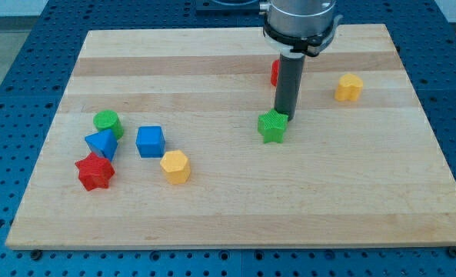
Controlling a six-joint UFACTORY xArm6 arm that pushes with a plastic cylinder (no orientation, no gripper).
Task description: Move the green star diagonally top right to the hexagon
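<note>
The green star [272, 126] lies near the middle of the wooden board [235, 200]. My tip [282, 115] is at the star's upper right edge, touching it or very close. A red block [274, 72], mostly hidden behind the rod, sits above the star; its shape cannot be made out. A yellow hexagon [175, 166] lies to the lower left of the star. A second yellow block [349, 88], of unclear shape, lies at the upper right of the star.
A cluster sits at the view's left: a green cylinder [107, 123], a blue triangular block [101, 144], a red star [94, 171] and a blue cube [150, 141]. The board lies on a blue perforated table [28, 46].
</note>
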